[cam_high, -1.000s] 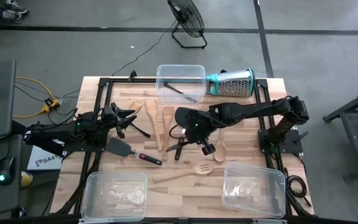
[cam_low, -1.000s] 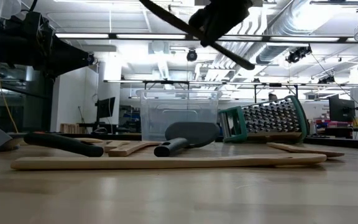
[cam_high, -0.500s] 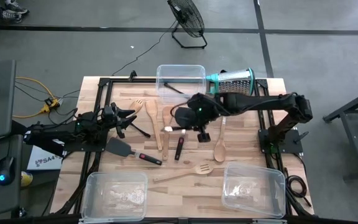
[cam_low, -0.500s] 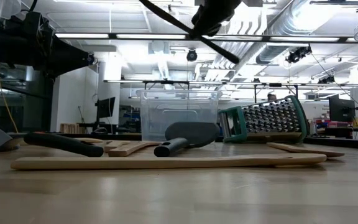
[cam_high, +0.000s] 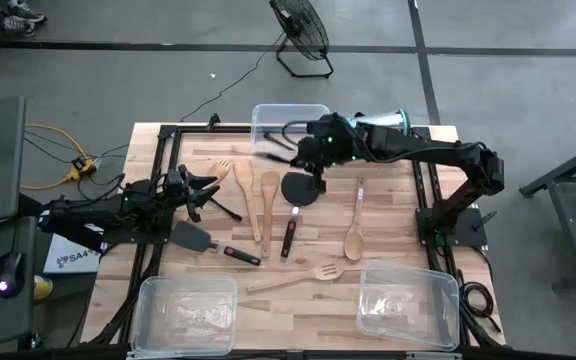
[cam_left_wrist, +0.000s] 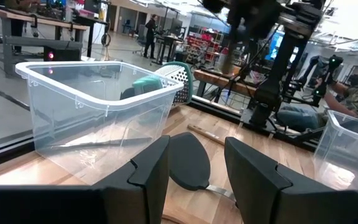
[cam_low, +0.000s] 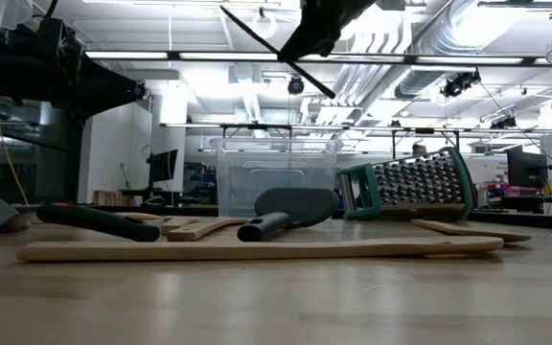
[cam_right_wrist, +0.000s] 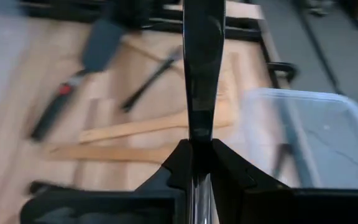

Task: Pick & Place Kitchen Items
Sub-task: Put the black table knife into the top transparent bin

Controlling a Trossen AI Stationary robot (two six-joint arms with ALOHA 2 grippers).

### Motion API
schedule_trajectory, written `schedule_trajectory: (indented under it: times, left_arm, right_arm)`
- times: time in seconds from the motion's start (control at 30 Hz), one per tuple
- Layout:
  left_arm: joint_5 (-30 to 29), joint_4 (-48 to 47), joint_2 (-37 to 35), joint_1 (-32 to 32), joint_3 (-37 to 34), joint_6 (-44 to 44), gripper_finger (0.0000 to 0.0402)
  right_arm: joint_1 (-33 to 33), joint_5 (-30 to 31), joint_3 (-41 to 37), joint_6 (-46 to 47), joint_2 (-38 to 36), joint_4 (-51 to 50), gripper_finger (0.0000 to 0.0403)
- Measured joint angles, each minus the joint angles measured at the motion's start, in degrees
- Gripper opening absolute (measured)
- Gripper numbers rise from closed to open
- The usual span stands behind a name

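My right gripper (cam_high: 306, 148) hangs over the far clear bin (cam_high: 290, 112), shut on a thin black tool (cam_low: 257, 34). My left gripper (cam_high: 204, 188) rests at the table's left, open, with nothing between its fingers (cam_left_wrist: 194, 171). Flat on the wood lie a round-headed black spatula (cam_high: 299, 188) with a red-black handle, a second black spatula (cam_high: 190, 236), wooden spoons (cam_high: 244, 186) (cam_high: 354, 238), a slotted wooden spatula (cam_high: 298, 277) and another thin black tool (cam_high: 226, 208). My right gripper pinches the thin black tool's shaft (cam_right_wrist: 199, 134) between its two fingers (cam_right_wrist: 180, 163), partway along its length. The tool runs crosswise to the fingers, sticking out on both sides of them. It is lifted clear, slanting, one end high (cam_low: 226, 11) and the other low (cam_low: 330, 93).
A steel grater with a teal rim (cam_high: 388, 122) lies at the far right, partly under my right arm. Clear bins stand at the near left (cam_high: 186, 312) and near right (cam_high: 408, 302). Black frame rails (cam_high: 168, 150) run along the table's sides.
My right gripper has carried the thin black tool from over the table's middle toward the far edge and upward, until it is over the far bin. It has tipped up nearer to level on the way. The tool stays clear of the table, slanting more steeply.
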Motion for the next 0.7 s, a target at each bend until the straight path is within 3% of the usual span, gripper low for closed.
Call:
schedule_trajectory:
  times: [0.27,0.53,0.7]
  left_arm:
    - [0.00,0.00,0.01,-0.02,0.00,0.00,0.0152]
    - [0.00,0.00,0.00,-0.01,0.00,0.00,0.0152]
    - [0.00,0.00,0.02,0.00,0.00,0.01,0.0152]
  right_arm:
    - [-6.27,8.85,0.02,1.09,2.03,5.44,0.0029]
    - [-10.05,13.51,0.00,11.56,7.18,9.96,0.0029]
    - [-12.20,15.25,0.00,13.29,9.93,10.73,0.0028]
